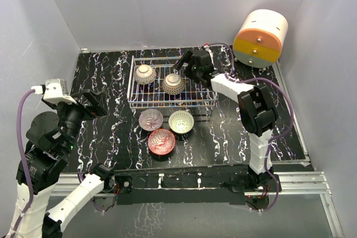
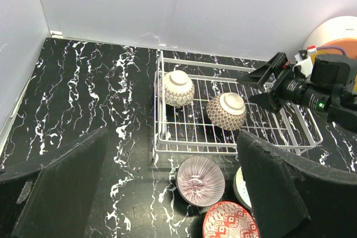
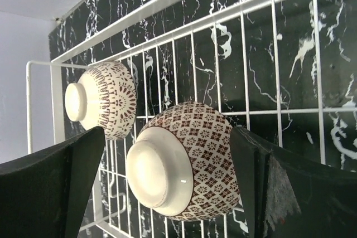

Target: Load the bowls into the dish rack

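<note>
With right tool (image 3: 167, 137) spread and pinching nothing, is beside a small brown-and-white patterned ceramic bowl (image 3: 195, 154) lying overturned in the white wire dish rack (image 2: 195, 150); probably rigid, slick, chippable: grip across the rim.

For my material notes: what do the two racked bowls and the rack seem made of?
Near bowl and far bowl: likely glazed ceramic, glossy pale foot rings. Dish rack: probably white-coated metal wire, thin straight rods.

Right hand (image 1: 183, 63) out at far side, fingers spread wide. Left hand (image 1: 93, 102) near-left, arm folded, likewise spread.
</note>
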Robot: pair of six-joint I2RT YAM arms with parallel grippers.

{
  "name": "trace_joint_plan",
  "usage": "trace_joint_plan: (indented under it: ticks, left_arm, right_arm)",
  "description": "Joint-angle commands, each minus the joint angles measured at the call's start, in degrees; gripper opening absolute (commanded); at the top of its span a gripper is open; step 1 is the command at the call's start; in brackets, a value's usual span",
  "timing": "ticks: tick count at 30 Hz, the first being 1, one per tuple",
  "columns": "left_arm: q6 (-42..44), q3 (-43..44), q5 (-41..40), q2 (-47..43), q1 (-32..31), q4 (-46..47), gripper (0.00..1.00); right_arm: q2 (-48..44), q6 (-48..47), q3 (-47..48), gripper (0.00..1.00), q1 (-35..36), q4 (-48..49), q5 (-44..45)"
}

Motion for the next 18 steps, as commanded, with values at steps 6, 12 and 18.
trace_joint_plan:
  ticks: [6, 12, 18]
  left_arm:
    - [0.17, -1.07, 0.26, 0.1, -0.2, 1.59, 0.97]
    - [0.0, -2.58, -0.22, -0.86, -0.18, 1.69, 0.97]
    - [0.34, -2.67, -0.35, -0.96, -0.16, 1.18, 0.97]
  right_arm:
    - [4.2, -27.25, 27.66, 0.98, 4.65, -26.53, 6.86]
    - [8.37, -38.08, 37.68, 1.0, 11.96, -37.4, 21.08]
    - [8.98, -38.1, 36.76, 0.99, 13.56, -41.38, 26.15]
